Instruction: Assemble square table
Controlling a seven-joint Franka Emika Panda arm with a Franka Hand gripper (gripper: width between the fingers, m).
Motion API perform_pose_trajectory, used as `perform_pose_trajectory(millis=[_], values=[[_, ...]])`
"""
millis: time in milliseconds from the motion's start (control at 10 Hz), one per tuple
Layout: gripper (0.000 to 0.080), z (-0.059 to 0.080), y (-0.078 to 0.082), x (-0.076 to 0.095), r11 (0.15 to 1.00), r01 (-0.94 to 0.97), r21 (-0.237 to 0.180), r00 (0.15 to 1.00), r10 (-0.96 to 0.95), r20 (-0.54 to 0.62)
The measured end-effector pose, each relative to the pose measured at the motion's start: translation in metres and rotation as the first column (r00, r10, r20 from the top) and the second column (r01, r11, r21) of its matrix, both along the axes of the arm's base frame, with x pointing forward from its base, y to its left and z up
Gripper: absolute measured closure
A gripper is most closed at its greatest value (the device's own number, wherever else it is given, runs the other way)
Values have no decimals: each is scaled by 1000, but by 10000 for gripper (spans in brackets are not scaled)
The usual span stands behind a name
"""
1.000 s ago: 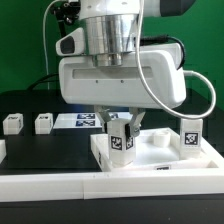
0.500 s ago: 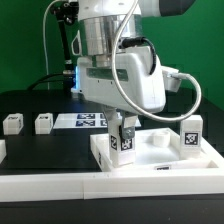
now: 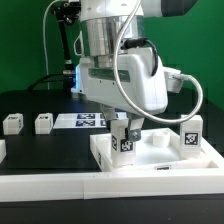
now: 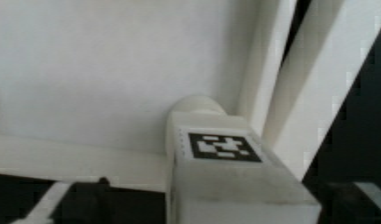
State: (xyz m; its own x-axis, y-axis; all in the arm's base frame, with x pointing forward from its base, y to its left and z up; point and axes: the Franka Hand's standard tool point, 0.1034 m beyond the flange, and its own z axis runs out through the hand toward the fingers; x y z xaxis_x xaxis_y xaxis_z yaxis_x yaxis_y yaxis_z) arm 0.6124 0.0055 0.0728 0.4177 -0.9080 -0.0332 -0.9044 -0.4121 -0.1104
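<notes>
The gripper I was driving was releasing one leg upright at a corner of the square top; a second leg stood at another corner.

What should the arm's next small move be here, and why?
Probably finish letting go of the leg: the tool is releasing it upright at a corner of the tabletop, while the other upright leg already stands alone at another corner.

White leg with black-and-white tag, white square top, black table
</notes>
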Motion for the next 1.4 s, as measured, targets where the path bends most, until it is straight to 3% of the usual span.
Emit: perform_pose_trajectory(millis=[200,500,800,1400], values=[[162,0,0,1,985,-173,-17,985,173,11],[151,0,2,1,883,-466,-49,884,467,25],[151,1,3,3,671,-736,-90,674,739,4],[151,2,7,6,341,-929,-142,350,936,-43]])
